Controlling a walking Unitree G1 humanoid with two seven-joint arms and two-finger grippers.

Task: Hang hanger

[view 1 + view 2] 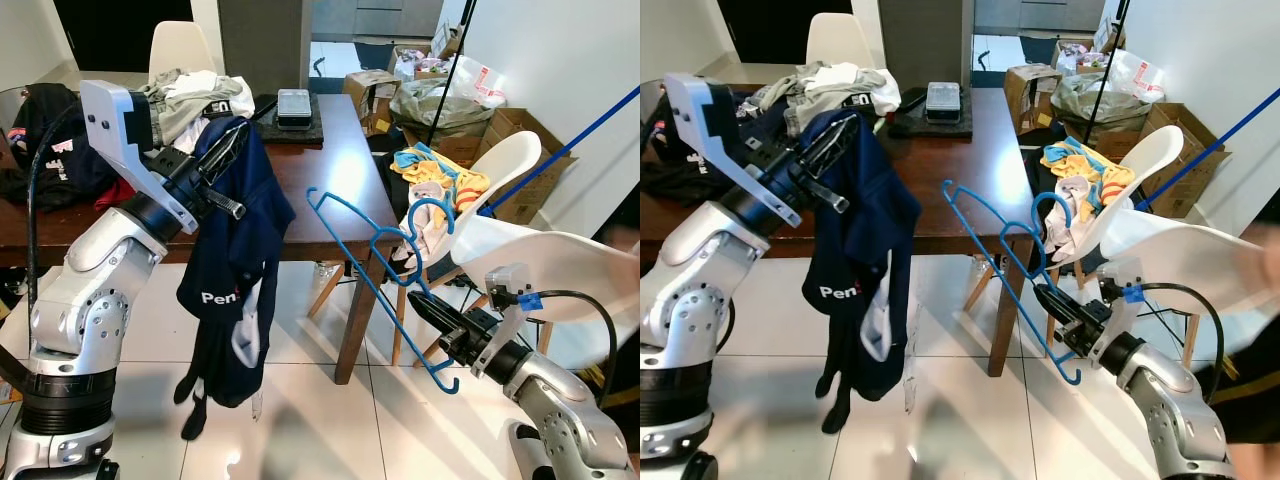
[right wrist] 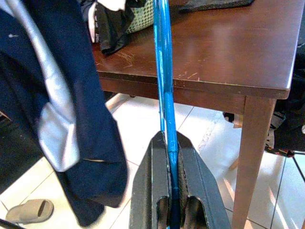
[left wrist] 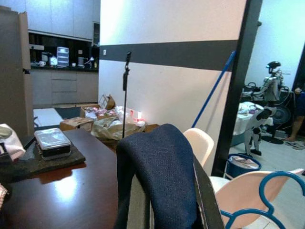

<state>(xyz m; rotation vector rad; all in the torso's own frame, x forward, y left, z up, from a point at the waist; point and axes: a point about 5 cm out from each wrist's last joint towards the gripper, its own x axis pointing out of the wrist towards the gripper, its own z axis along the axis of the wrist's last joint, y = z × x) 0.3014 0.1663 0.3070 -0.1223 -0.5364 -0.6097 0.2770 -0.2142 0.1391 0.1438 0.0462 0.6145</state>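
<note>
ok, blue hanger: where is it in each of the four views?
Left eye view: blue hanger at centre, slanting down to the right gripper.
Right eye view: centre, in front of the table's corner leg.
Left wrist view: its hook curve at the lower right corner.
Right wrist view: a blue bar rising from between the fingers.
Shared landmark: dark wooden table.

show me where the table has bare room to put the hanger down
The wooden table is bare along its front right part, between the black mat with the tin and the near edge. Its left end is crowded with piled clothes. The right gripper holds the blue hanger; the left gripper holds the navy shirt.
</note>
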